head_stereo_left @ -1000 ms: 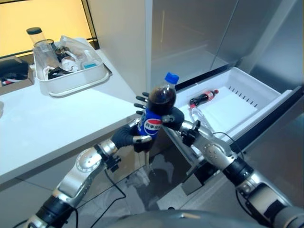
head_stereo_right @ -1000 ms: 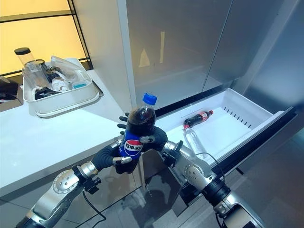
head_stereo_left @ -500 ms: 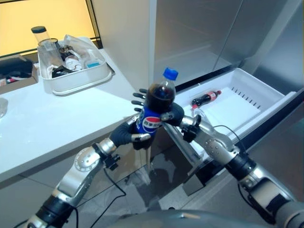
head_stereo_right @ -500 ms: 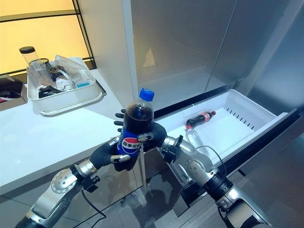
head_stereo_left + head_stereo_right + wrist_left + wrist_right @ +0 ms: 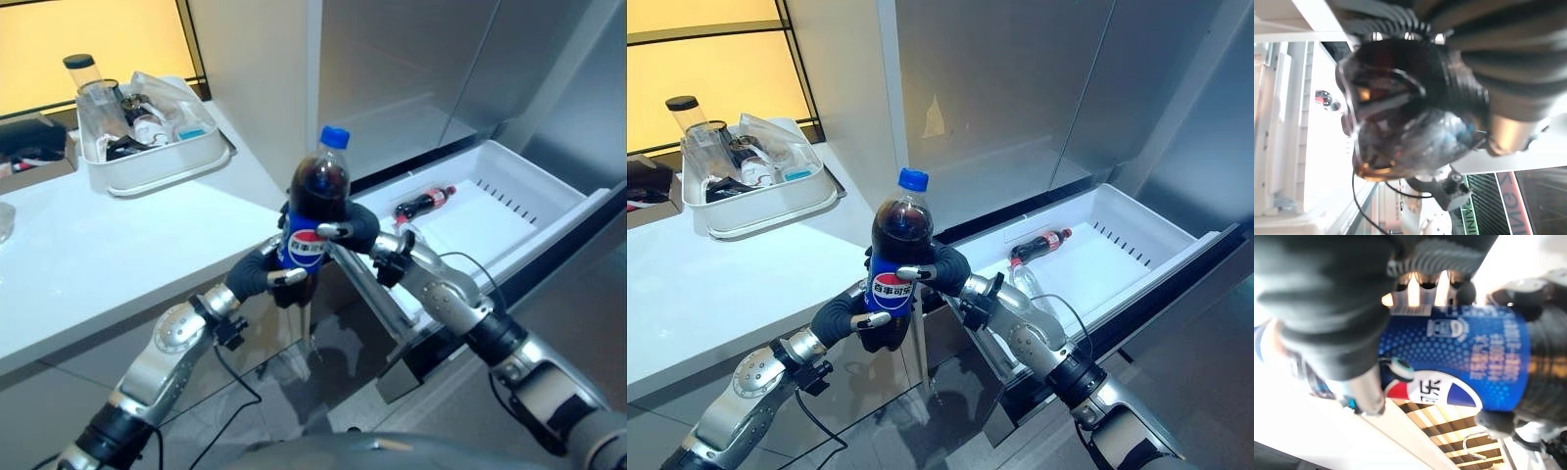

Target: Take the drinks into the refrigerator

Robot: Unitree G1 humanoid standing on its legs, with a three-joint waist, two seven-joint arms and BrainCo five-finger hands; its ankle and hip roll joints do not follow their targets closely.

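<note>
**Cola bottle gripped by both hands beside the open drawer**

The cola bottle [image 5: 312, 211], dark drink under a blue cap with a blue label round its middle, stands upright in the air, off the front edge of the white counter [image 5: 88, 264] and just short of the drawer's near corner. The left hand [image 5: 277, 278] wraps its fingers round the bottle's lower part, at the label's lower edge. The right hand [image 5: 351, 231] closes on the label band from the opposite side, a silvery fingertip lying across the blue wrap. In the right wrist view the label [image 5: 1464, 357] sits between that hand's cover and its thumb, with the left hand's dark ribbed cover at the far side of the bottle.

Behind the right arm the white refrigerator drawer [image 5: 529, 201] stands pulled out. A small red-labelled cola bottle [image 5: 1038, 243] lies on its side on the drawer floor, toward the back wall. Nearer the front edge lies what looks like a clear bottle [image 5: 1022, 281], partly hidden by the right forearm.

At the counter's far left corner a white tray [image 5: 764, 211] holds a clear jar with a dark lid [image 5: 684, 122] and other small containers too crowded to tell apart.
</note>
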